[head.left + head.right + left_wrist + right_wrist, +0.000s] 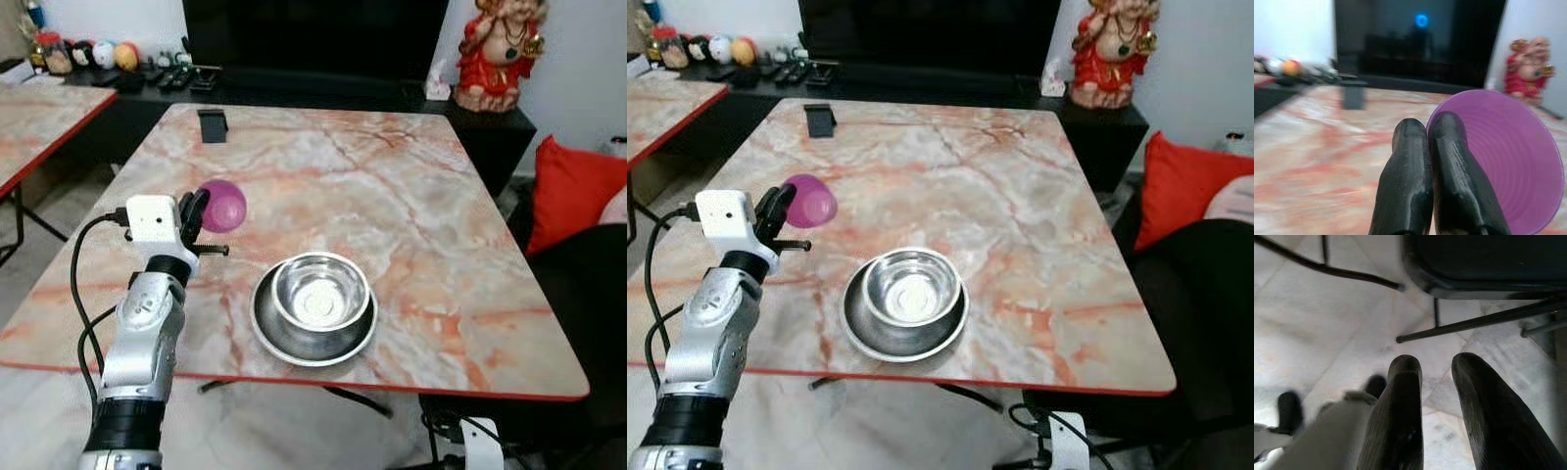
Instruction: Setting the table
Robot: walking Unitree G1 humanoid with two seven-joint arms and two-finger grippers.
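**Purple cup held over the marble table**

The left gripper is clamped on the rim of a purple cup, one finger inside the mouth and the other outside, pressed close together on the thin wall. The cup is translucent plastic, ribbed with fine rings inside, and tilted on its side with the mouth facing the gripper. It hangs above the table, left of the steel bowl and slightly farther from the robot.

The bowl sits inside a wider steel plate, both shiny, near the table's front edge. A small dark object stands beyond the bowl, toward the far left corner; what it is cannot be made out. Behind the table, a red figurine is cut off at the top.

The right gripper hangs low beside the table, fingers apart and empty, over pale floor tiles and dark metal legs. In its wrist view a blurred whitish shape in the foreground cannot be identified.
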